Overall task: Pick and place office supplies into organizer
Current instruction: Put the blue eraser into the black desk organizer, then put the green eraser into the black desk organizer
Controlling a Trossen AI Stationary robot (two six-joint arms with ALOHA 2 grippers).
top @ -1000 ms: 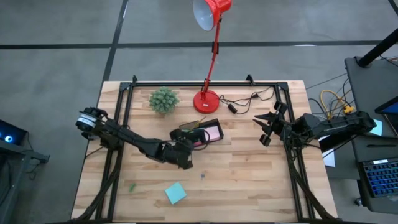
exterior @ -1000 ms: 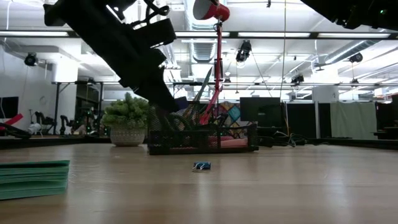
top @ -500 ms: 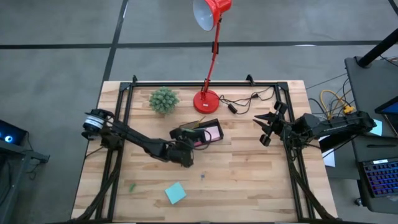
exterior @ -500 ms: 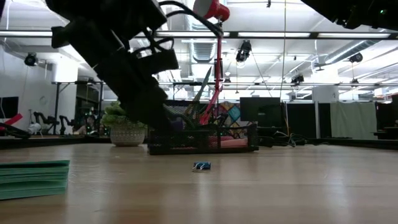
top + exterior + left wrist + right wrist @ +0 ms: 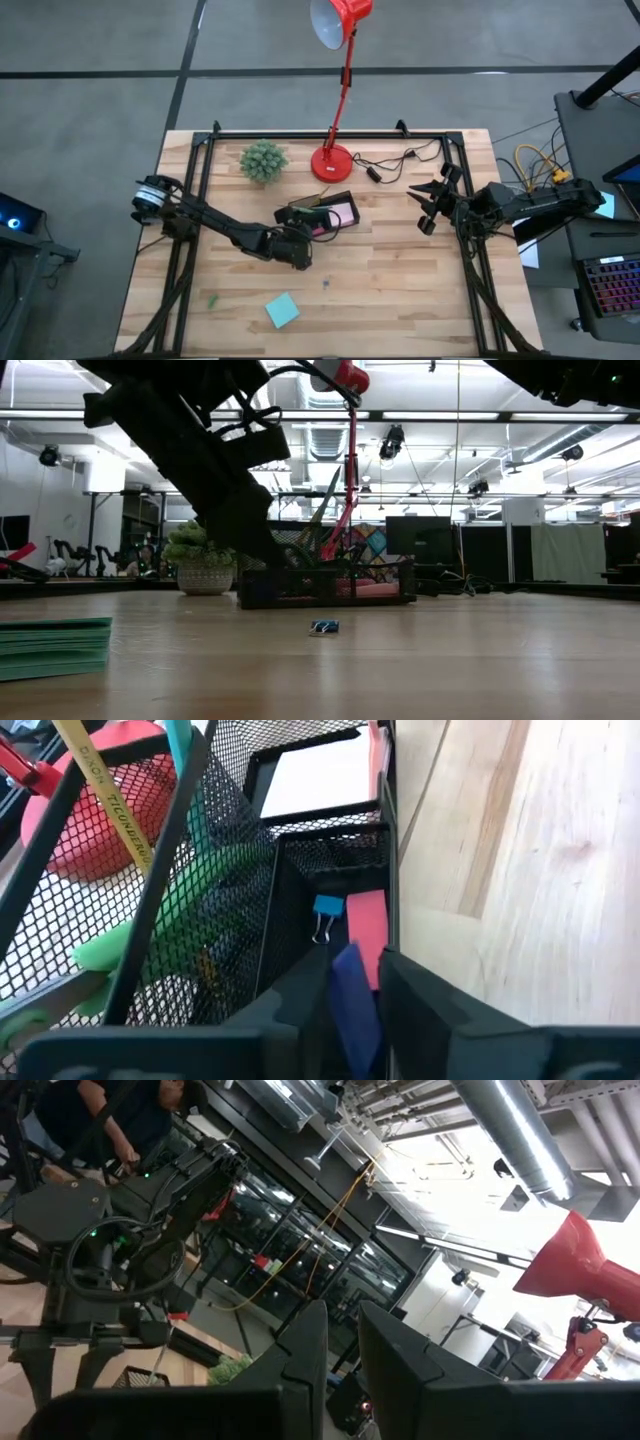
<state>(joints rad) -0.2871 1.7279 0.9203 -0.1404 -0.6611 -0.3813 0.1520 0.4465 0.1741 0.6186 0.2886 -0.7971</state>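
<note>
The black mesh organizer (image 5: 347, 199) (image 5: 330, 595) (image 5: 330, 850) sits mid-table. In it are a pink sticky pad (image 5: 320, 775), a yellow pencil (image 5: 105, 790), a pale green pen (image 5: 180, 750), green-handled scissors (image 5: 165, 915), a red eraser (image 5: 368, 920) and a blue binder clip (image 5: 327, 910). My left gripper (image 5: 302, 238) (image 5: 262, 555) (image 5: 355, 1020) stands over the organizer's near-left end, opening around a purple eraser (image 5: 352, 1000). A blue sticky pad (image 5: 282, 310) (image 5: 50, 648) lies flat near the near edge. My right gripper (image 5: 428, 205) (image 5: 343, 1350) waits at the right side with a narrow gap between its fingers. My left gripper is opening its two fingers around the purple eraser's near part (image 5: 358, 1030), slanting down from the table's near-left side. The eraser's free end (image 5: 345, 965) points into the organizer's small compartment, over the red eraser and the clip. Whether it touches them I cannot tell.
A red desk lamp (image 5: 332, 160) and a small green spiky plant (image 5: 263, 160) (image 5: 203, 555) stand behind the organizer, with a black cable (image 5: 385, 165) beside the lamp. A second small blue clip (image 5: 325, 284) (image 5: 324, 627) and a green bit (image 5: 212, 300) lie on the near boards.
My left gripper has sunk lower over the organizer's near-left end, hardly moving sideways, and begun to open its fingers around the purple eraser. The right arm and the loose things on the table have stayed put.
</note>
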